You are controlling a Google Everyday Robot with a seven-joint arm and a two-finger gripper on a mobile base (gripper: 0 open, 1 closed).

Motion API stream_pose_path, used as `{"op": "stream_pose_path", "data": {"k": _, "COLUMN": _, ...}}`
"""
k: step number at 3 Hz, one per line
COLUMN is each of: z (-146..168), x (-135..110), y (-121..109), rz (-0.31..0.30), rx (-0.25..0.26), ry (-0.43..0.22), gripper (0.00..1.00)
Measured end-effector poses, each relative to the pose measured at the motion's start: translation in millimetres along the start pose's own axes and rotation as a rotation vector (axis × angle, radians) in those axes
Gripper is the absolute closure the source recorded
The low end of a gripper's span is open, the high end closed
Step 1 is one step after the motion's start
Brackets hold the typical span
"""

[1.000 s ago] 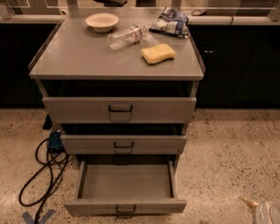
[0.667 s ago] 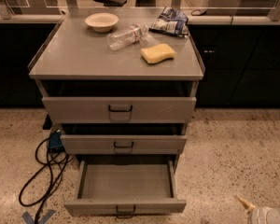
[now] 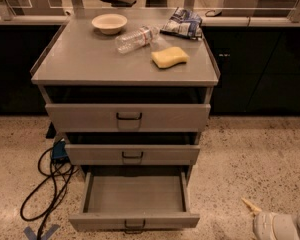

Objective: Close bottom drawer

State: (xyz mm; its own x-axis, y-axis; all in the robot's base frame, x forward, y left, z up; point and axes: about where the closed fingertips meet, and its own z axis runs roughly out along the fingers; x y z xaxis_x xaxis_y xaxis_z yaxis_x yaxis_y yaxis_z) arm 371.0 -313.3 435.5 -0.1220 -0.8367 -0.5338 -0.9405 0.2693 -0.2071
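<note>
The grey metal cabinet [image 3: 125, 69] has three drawers. The bottom drawer [image 3: 134, 200] is pulled far out, an empty shallow tray with a low front panel and a small dark wire handle [image 3: 134, 226] at centre. The middle drawer [image 3: 132, 154] and the top drawer [image 3: 128, 116] are each out a little. My gripper [image 3: 260, 211] is at the lower right corner, low over the floor, well to the right of the bottom drawer's front; a pale pointed fingertip [image 3: 250, 205] sticks out toward the upper left. It touches nothing.
On the cabinet top lie a white bowl [image 3: 109, 23], a clear plastic bottle [image 3: 136, 38] on its side, a yellow sponge [image 3: 169, 57] and a blue snack bag [image 3: 184, 23]. Black cables [image 3: 47, 184] and a blue box [image 3: 59, 151] lie on the speckled floor at left. Dark counter behind.
My gripper has come further into view at the lower right and moved a little left toward the cabinet. The drawers have not moved.
</note>
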Motion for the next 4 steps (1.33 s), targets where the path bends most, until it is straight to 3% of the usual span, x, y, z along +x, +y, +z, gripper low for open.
{"op": "stream_pose_path", "data": {"k": 1, "z": 0.2, "x": 0.2, "y": 0.1, "rz": 0.000, "rx": 0.000, "ry": 0.000, "gripper": 0.00}}
{"op": "stream_pose_path", "data": {"k": 2, "z": 20.3, "x": 20.7, "y": 10.6, "rz": -0.001, "rx": 0.008, "ry": 0.002, "gripper": 0.00}}
{"op": "stream_pose_path", "data": {"k": 3, "z": 62.1, "x": 59.4, "y": 13.7, "rz": -0.049, "rx": -0.005, "ry": -0.024, "gripper": 0.00}}
{"op": "stream_pose_path", "data": {"k": 4, "z": 125.4, "x": 89.4, "y": 12.3, "rz": -0.102, "rx": -0.079, "ry": -0.090, "gripper": 0.00}}
